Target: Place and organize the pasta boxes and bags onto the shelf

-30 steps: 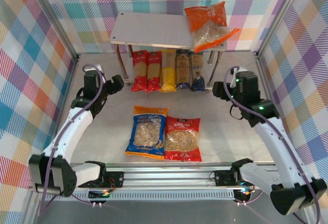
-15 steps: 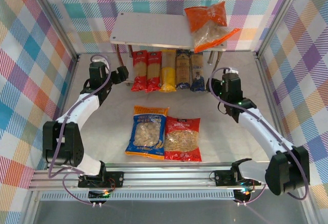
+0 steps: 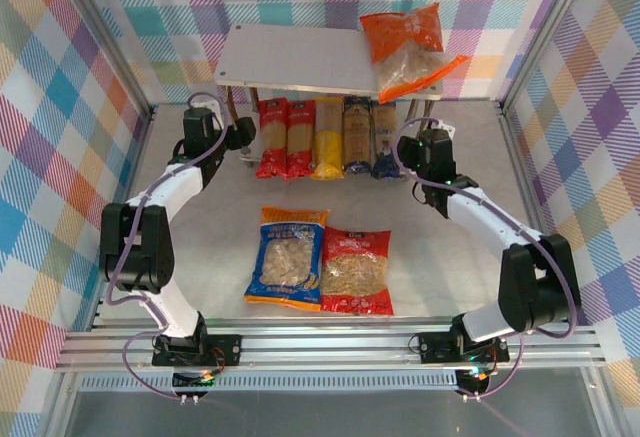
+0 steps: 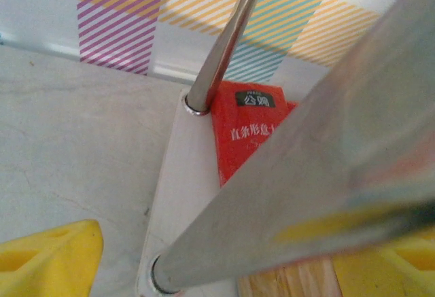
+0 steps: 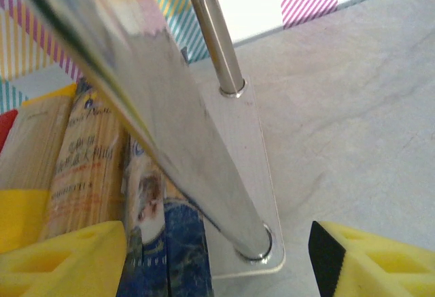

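Both arms have swung in toward the pasta boxes (image 3: 328,137) lined up low on the shelf (image 3: 290,57) — the left pincer (image 3: 243,137) and the right pincer (image 3: 408,153) each spread wide beside a leg (image 5: 216,35), holding nothing — so I guess tidying comes next, with two bags (image 3: 287,260) left on the tabletop (image 3: 200,247).

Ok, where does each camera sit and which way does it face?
Top external: above and behind the bases, looking down on table, shelf, left arm, right arm, left pincer, right pincer.
Left wrist: on the left arm, facing the shelf's left legs and a red pack; own yellow fingers below.
Right wrist: on the right arm, facing the right legs and a blue-ended pack; own yellow fingers below.
Shared: every view has the shelf's legs.
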